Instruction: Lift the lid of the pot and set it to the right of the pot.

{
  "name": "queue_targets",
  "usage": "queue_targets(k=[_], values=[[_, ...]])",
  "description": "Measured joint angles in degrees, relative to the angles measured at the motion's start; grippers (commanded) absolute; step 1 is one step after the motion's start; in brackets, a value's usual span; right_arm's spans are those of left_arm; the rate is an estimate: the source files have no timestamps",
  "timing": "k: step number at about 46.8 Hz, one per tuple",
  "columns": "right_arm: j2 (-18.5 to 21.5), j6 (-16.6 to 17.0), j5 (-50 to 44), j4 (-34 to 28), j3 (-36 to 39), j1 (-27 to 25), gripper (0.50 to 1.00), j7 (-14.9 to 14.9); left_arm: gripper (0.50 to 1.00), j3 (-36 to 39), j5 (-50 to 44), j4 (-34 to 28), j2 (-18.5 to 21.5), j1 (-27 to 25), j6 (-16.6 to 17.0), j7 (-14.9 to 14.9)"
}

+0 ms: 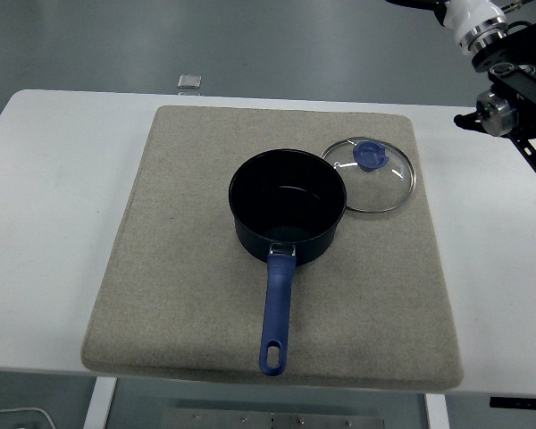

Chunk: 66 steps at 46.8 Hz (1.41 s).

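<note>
A dark blue pot with a blue handle pointing toward the near edge stands open on a beige mat. The glass lid with a blue knob lies flat on the mat just right of the pot and a little behind it, its rim close to or touching the pot's rim. My right arm is raised at the top right corner, well above and right of the lid. Its hand is cut off by the top edge. Nothing holds the lid.
The mat covers most of the white table. A small grey square object lies at the table's far edge, left of centre. Bare table shows to the right of the mat.
</note>
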Motion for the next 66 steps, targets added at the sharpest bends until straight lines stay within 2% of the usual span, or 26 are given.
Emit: queue_targets(k=[16, 66], values=[[0.77, 0.2, 0.31, -0.2, 0.5, -2.35, 0.905, -2.25, 1.0, 0.0, 0.0, 0.0, 0.0, 0.03, 0.0, 0.0], [2.02, -0.52, 0.25, -0.3, 0.02, -5.96, 0.907, -1.67, 1.0, 0.0, 0.02, -0.02, 0.0, 0.02, 0.0, 0.0]])
